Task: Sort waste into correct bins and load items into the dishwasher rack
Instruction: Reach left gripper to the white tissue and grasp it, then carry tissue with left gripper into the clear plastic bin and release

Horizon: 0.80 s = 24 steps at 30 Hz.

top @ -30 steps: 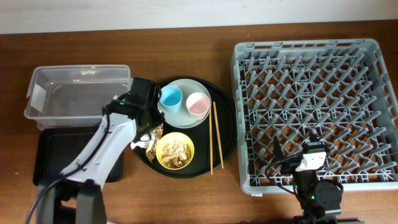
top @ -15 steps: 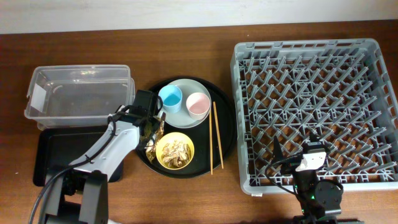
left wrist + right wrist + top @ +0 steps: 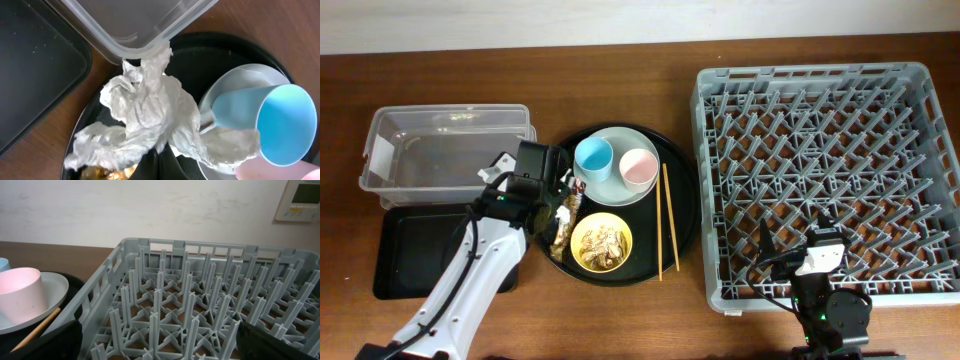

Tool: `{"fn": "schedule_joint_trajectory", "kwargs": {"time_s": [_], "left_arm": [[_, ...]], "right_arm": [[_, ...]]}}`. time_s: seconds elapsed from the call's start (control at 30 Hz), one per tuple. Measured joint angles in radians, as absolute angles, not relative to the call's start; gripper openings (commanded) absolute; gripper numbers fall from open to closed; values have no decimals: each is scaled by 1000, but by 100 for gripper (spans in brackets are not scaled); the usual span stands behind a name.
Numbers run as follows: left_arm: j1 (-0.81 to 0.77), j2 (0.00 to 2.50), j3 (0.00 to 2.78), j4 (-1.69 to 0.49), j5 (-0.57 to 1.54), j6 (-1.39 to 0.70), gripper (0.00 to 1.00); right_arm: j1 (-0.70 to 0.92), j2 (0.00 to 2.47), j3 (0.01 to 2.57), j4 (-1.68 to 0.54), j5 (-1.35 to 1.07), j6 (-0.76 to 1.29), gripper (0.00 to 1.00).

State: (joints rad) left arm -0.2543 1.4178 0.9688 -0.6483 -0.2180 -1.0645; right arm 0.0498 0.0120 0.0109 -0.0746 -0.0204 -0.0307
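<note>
My left gripper [image 3: 161, 162] is shut on the crumpled white tissue [image 3: 145, 112], which hangs over the left edge of the round black tray [image 3: 210, 50], close to the clear tub's [image 3: 445, 150] corner. The gold-brown wrapper [image 3: 563, 232] lies just below it. A yellow bowl [image 3: 601, 241] holds beige food scraps [image 3: 603, 240]. The blue cup [image 3: 593, 155] and pink cup [image 3: 638, 166] stand on the pale plate [image 3: 617, 188]. Chopsticks [image 3: 668, 220] lie on the tray's right side. My right gripper [image 3: 160, 345] stands wide open over the front edge of the dishwasher rack [image 3: 830, 170], holding nothing.
The shallow black rectangular tray [image 3: 410, 250] lies in front of the clear tub, left of my left arm [image 3: 480, 260]. The right arm's base [image 3: 825, 300] sits at the table's front edge. Brown tabletop shows between the round tray and the rack.
My left gripper closed on the tissue and rose a little with it. The right arm has not moved.
</note>
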Motion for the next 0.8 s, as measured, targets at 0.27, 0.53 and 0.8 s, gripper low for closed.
{"fn": "schedule_joint_trajectory", "kwargs": {"time_s": [0.27,0.53,0.8], "left_arm": [[-254,1551,967,-661,-240,-1060,52],[-254,1604,963,-601,-245,-1051,67],[-254,1719,959,-516,-264,-1049,23]], "right_arm": [[50,12,11,-75,-20,-30,98],[50,12,11,-75,-20,-30,98],[50,12,11,-75,-20,-30,99]]}}
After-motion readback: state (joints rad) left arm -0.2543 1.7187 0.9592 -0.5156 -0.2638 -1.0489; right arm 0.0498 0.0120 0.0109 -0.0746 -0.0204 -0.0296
